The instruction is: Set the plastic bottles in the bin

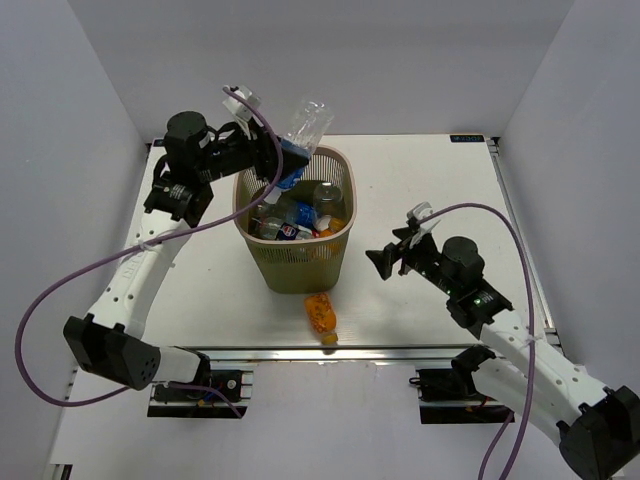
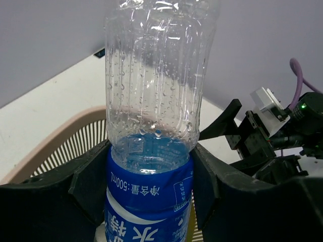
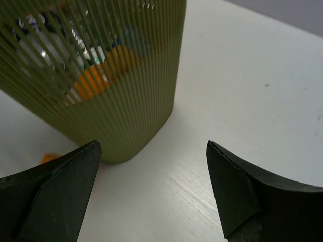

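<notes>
In left hand [image 2: 149, 182]: blue-label bottle [image 2: 154, 91]; "500mL"

This looks like a robotics lab test cell. A white table [image 1: 430, 200] is boxed in by plain pale walls [image 1: 400, 60] along its far, left and right edges. An aluminium rail [image 1: 380, 352] along the near edge carries bolted arm mounts [image 1: 195, 388], and purple cables [image 1: 45, 295] loop off the near-left corner.

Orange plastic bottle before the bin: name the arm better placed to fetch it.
Right. The right end effector, open, empty, sits beside the olive mesh bin, nearer the orange plastic bottle; the left end effector grips a clear blue-labelled bottle.
</notes>
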{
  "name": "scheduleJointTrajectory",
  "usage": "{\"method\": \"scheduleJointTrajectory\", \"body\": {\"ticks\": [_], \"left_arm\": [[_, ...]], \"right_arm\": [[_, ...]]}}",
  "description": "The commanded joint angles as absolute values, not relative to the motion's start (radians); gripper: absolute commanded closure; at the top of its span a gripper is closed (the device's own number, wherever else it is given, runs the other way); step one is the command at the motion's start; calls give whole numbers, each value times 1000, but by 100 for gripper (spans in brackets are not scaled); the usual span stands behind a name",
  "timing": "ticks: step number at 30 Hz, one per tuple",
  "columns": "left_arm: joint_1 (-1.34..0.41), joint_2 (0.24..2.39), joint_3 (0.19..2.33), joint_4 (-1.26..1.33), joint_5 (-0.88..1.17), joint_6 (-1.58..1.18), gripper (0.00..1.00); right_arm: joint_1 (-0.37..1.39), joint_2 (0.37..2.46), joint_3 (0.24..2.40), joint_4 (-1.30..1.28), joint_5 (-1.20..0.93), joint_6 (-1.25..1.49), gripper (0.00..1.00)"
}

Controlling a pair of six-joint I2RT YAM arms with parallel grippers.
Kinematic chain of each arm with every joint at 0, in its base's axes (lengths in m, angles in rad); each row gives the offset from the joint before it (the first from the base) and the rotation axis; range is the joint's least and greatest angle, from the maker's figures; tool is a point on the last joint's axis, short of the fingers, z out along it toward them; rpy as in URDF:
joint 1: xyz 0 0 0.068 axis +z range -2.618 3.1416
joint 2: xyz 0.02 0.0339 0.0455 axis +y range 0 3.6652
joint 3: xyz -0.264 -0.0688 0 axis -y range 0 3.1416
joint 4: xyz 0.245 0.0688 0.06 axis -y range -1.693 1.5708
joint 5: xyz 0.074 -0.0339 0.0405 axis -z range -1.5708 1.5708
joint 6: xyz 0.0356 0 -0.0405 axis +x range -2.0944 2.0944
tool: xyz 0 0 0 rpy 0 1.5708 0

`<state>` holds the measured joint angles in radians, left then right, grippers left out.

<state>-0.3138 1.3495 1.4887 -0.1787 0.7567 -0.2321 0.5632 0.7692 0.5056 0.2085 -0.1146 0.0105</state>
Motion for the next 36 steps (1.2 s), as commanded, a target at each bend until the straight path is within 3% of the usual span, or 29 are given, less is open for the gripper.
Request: {"method": "scheduleJointTrajectory", "body": {"ticks": [1,5,11,20,24,26,31,36], "left_arm": [[-328,1312,1453,-204,739,-170,36],[-350,1293,1413,-199,744,-152,29],[-364,1247,1388,-213,752,-135,2],[-364,1200,1368,-222,629,-166,2],[-362,1223,1420,-288,324,-222,2],[-354,1248,1459,-320,51,-251,2],[-270,1261,1453,-334,-165,-360,2],[-60,1220,1293,-296,-193,-577,2]], "right_arm": [[568,796,477,218,-225,40,11],[630,837,456,232,-279,52,11],[831,919,422,262,-76,100,11],[1060,1067,369,503,195,187,11],[1138,1170,391,566,282,206,11],[1179,1225,400,618,333,204,11],[1252,1348,466,584,414,190,11],[1282,1457,511,577,417,181,11]]}}
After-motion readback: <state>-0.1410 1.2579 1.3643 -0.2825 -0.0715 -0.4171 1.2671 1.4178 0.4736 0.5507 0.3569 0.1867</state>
